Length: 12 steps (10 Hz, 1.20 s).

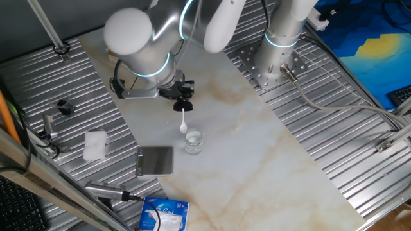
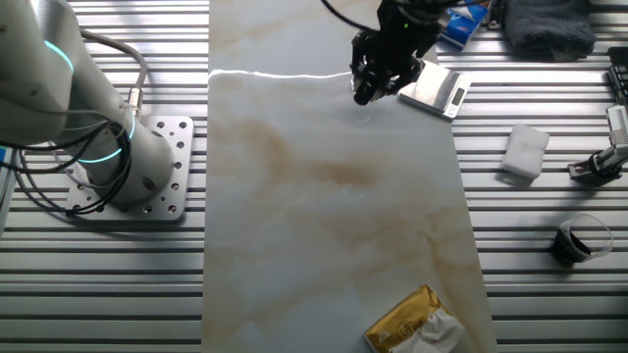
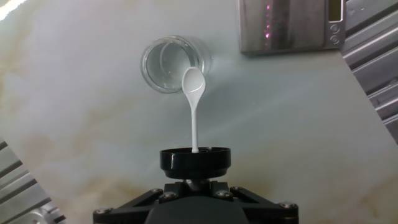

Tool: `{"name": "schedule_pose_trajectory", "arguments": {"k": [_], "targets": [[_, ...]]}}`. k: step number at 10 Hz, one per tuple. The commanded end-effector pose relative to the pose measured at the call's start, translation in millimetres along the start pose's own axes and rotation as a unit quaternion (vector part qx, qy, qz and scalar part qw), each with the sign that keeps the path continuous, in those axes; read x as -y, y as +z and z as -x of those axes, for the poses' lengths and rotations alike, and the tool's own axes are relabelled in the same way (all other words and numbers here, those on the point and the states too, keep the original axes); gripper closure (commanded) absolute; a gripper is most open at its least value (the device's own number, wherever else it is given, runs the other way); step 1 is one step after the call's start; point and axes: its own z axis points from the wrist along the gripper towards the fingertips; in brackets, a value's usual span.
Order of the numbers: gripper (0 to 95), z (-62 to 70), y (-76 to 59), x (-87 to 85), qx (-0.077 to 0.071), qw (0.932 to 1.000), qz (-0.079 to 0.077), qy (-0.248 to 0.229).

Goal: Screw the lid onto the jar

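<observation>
In the hand view the hand (image 3: 196,186) is cut off by the lower edge, its fingers mostly hidden behind the lid (image 3: 196,162), which it grasps. The lid is a round, glossy black cap, and a slim white plastic spoon (image 3: 193,99) rises from it, its bowl overlapping the rim of the jar (image 3: 172,63). The jar, a short clear glass cylinder, stands open on the pale marbled tabletop (image 3: 93,112), apart from the lid. Farther off lies a grey brushed-metal digital scale (image 3: 289,25), cut off at the top; its markings cannot be read.
</observation>
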Motion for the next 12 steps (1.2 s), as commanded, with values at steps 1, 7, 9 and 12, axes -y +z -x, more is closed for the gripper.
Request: {"name": "schedule_pose_trajectory", "arguments": {"k": [1,7,9,12], "targets": [[95.0,2.0,-1.6,-2.1,-0.009,0.9999,0.004,0.000],[95.0,4.8,-3.3,-8.1,-0.034,0.9993,-0.006,-0.015],[95.0,4.8,-3.2,-8.1,-0.051,0.9981,-0.015,-0.030],[95.0,5.0,-3.2,-8.1,-0.089,0.9936,-0.032,-0.062]]}}
